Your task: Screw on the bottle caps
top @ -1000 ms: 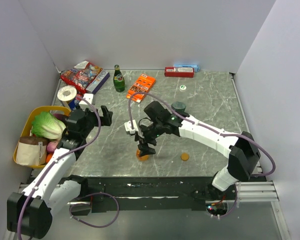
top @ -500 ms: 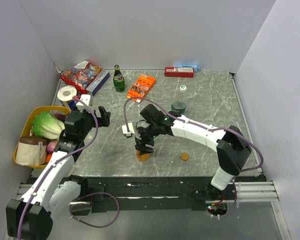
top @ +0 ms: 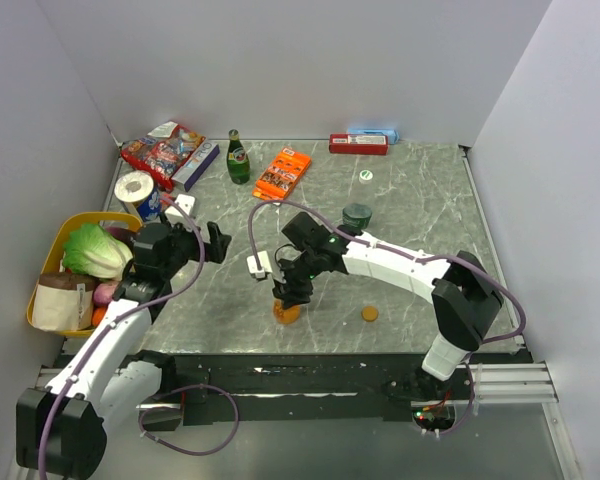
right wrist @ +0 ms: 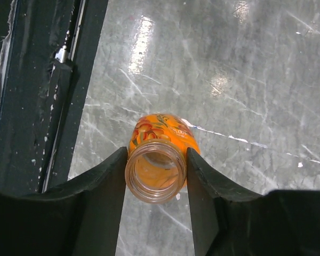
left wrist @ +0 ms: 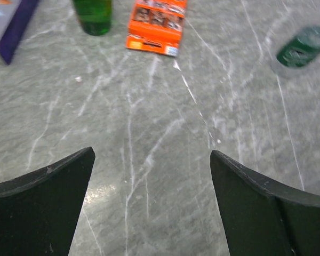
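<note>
**Orange bottle caught by the neck**

Our right gripper [right wrist: 156,172] is squeezed onto the orange bottle [right wrist: 162,130], with one finger pressing each side of its neck. The bottle stands on the grey marble table [top: 420,200], close to the near edge. We look straight down into its open mouth. The orange-brown cap [top: 369,313] lies flat on the table a little way to the right of that bottle, not touching it. The dark green bottle [top: 356,213] stands farther back, just beside our right arm. The white cap [top: 366,176] with the green mark lies behind it, well apart from both bottles.

Our left gripper [left wrist: 152,156] hangs over the table with its two fingers spread wide apart. Past it we see the tall green glass bottle [left wrist: 92,13] and an orange box [left wrist: 156,26]. A yellow basket [top: 50,258] with a lettuce [top: 95,250] in it sits at the left edge of the table.
</note>
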